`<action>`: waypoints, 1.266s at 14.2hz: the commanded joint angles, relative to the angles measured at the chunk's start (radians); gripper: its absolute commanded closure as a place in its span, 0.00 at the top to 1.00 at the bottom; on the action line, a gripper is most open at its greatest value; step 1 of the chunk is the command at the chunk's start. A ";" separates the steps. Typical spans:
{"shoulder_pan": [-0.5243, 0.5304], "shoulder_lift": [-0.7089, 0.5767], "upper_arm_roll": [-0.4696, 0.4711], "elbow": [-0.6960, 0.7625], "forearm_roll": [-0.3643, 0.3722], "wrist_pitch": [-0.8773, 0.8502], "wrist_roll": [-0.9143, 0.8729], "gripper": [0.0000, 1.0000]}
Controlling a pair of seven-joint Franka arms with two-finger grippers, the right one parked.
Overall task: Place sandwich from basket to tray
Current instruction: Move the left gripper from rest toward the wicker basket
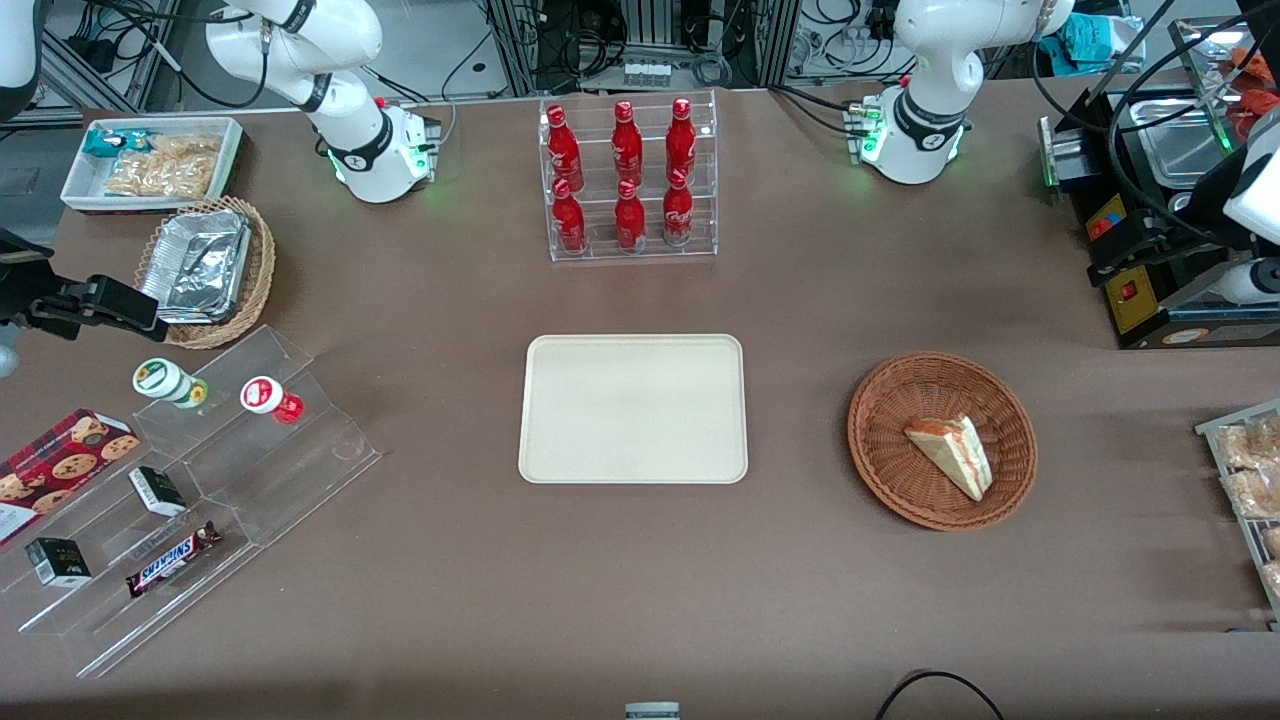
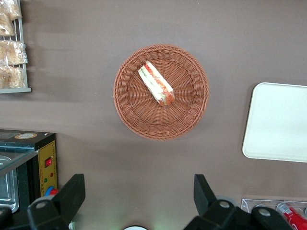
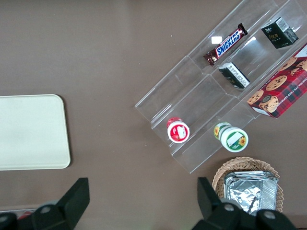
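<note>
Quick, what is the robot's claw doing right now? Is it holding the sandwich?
Gripper: open, holding nothing, up above the table. The sandwich lies in the basket.

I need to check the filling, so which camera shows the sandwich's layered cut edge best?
The left wrist view: the triangular white-bread sandwich turns its red and green layers upward in the round reddish-brown wicker basket, under the open end effector. The front view shows mostly bread; the right wrist view misses it.

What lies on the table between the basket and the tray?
Only bare brown table separates the basket from the tray, as the front view shows. The gripper hangs open above, holding nothing.
</note>
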 commanded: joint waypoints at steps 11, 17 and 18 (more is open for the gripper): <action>0.041 0.105 0.018 -0.097 -0.015 0.065 -0.325 1.00; 0.028 0.167 0.015 -0.423 -0.010 0.484 -0.569 1.00; 0.022 0.206 0.013 -0.426 -0.010 0.514 -0.598 1.00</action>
